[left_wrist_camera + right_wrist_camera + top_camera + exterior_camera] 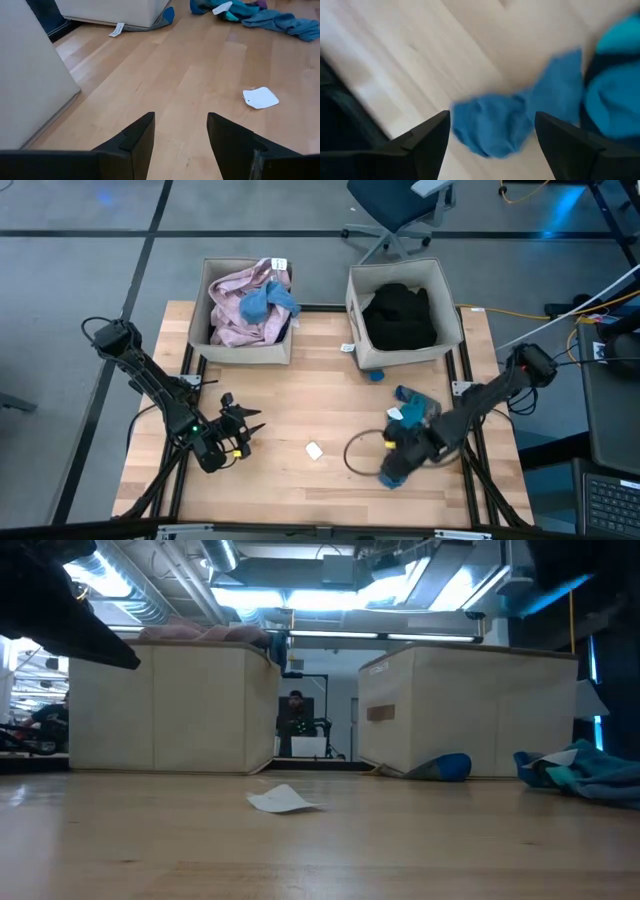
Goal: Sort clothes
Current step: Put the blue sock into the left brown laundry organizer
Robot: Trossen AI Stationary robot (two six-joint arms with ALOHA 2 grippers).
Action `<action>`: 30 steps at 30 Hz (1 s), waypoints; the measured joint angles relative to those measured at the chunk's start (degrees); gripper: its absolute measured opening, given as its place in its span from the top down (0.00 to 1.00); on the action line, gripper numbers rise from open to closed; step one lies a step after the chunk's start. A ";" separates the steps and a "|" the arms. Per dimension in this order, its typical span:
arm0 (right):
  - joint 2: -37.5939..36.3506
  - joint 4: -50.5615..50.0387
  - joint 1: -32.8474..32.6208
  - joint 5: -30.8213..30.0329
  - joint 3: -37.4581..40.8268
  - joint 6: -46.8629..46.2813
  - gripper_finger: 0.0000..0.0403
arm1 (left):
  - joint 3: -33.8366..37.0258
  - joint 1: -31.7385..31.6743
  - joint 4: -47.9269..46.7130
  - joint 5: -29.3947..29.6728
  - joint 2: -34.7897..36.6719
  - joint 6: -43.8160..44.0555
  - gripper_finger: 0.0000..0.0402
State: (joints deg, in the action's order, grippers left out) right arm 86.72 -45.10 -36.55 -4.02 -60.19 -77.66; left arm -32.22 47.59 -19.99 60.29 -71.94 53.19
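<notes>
a: where is the right end effector (492, 131) seen?
b: it is seen low over the tabletop's (300, 395) right front part, with its fingers spread wide on either side of a blue garment (495, 127) that lies flat on the wood. nothing is gripped.

a: and the rest of the clothes?
b: a teal and blue heap (412, 413) is found just beside that end effector. a small blue piece (376, 375) lies at the foot of the right bin (452, 300), in which black clothes (400, 318) are held. pink clothes (235, 310) and a blue item (268, 300) are piled in the left bin (245, 352).

a: the left end effector (180, 137)?
b: it is held open and empty near the tabletop's left front. a white paper tag (314, 450) is seen on the wood, apart from both arms.
</notes>
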 joint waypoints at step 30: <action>18.82 0.20 -4.31 -2.65 -0.12 11.89 0.90 | -0.01 0.02 0.09 -1.79 0.00 0.81 0.57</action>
State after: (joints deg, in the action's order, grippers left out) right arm 105.54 -44.91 -40.86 -6.67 -60.31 -65.77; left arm -32.23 47.62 -19.90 58.50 -71.94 54.00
